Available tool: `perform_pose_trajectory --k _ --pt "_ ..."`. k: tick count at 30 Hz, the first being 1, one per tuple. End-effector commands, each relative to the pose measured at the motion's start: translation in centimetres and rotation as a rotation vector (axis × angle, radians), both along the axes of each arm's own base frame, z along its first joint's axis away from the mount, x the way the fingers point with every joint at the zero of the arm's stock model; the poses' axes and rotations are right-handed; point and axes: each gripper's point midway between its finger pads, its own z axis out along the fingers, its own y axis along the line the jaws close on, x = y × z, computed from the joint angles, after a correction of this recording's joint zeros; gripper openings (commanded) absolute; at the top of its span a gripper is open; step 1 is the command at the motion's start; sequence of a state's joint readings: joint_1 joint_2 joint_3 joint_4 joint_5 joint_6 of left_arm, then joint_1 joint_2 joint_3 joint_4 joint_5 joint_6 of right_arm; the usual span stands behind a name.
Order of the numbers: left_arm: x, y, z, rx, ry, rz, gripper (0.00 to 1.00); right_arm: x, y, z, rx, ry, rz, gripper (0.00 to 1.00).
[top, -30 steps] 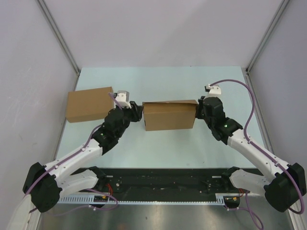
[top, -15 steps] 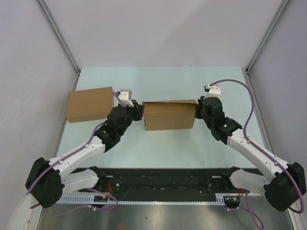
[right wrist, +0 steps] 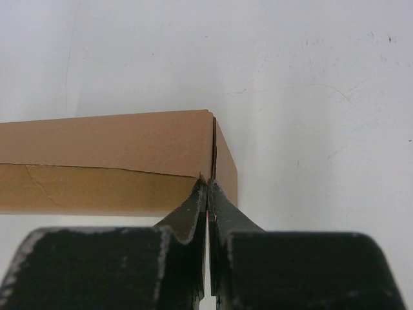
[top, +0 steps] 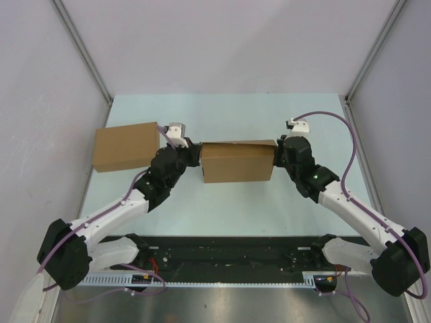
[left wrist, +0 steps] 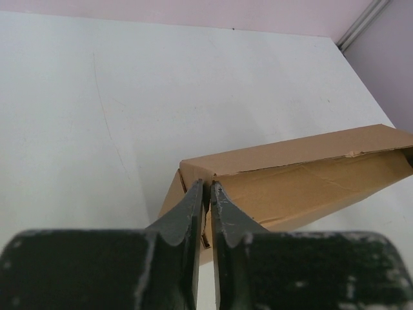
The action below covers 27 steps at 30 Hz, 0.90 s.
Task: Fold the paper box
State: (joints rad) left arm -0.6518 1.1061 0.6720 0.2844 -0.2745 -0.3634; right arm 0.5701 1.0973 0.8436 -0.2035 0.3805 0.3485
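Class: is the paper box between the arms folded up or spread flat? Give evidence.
Folded up: the paper box stands box-shaped with walls, its lid gaping slightly along one edge.

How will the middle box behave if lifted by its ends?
Probably light: the paper box looks like thin cardboard. Its walls will likely flex, since the left gripper and right gripper each pinch only a thin end edge. The top flap gapes along its seam, so it may spring open.
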Motion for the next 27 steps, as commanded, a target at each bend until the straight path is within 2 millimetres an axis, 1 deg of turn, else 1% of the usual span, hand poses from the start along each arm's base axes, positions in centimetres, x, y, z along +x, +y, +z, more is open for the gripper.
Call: perform_pose_trajectory --k 1,3,5,10,14,19,20,21,27 --pt "0.7 -0.3 1.7 -0.014 -0.040 -0.006 0.10 -1.0 0.2 -2.1 -0.029 0.089 0.015 0.00" --pt "0.8 -0.3 1.5 -0.012 -0.039 -0.007 0.08 -1.1 0.3 -2.1 -0.029 0.089 0.020 0.00" --pt "0.8 -0.4 1.4 -0.011 -0.037 -0.010 0.00 -1.1 0.3 -2.0 -0.027 0.088 0.018 0.00" --pt "0.6 -0.5 0.8 -0.019 -0.026 -0.017 0.00 -1.3 0.5 -2.0 -0.025 0.088 0.024 0.00" --pt "0.4 -0.3 -0.3 -0.012 -0.003 -0.010 0.00 -1.4 0.5 -2.2 -0.035 0.093 0.021 0.00" --pt "0.0 0.1 -2.6 -0.013 0.042 0.011 0.00 -1.4 0.3 -2.5 -0.047 0.102 0.018 0.00" --pt "0.0 0.2 -2.8 -0.017 0.043 0.016 0.00 -1.4 0.3 -2.5 -0.049 0.103 0.016 0.00" --pt "-0.2 0.4 -3.4 -0.012 0.056 0.018 0.00 -1.5 0.3 -2.6 -0.050 0.105 0.019 0.00" --pt "-0.5 0.9 -5.0 -0.012 0.084 0.050 0.00 -1.5 0.2 -2.4 -0.057 0.099 0.022 0.00"
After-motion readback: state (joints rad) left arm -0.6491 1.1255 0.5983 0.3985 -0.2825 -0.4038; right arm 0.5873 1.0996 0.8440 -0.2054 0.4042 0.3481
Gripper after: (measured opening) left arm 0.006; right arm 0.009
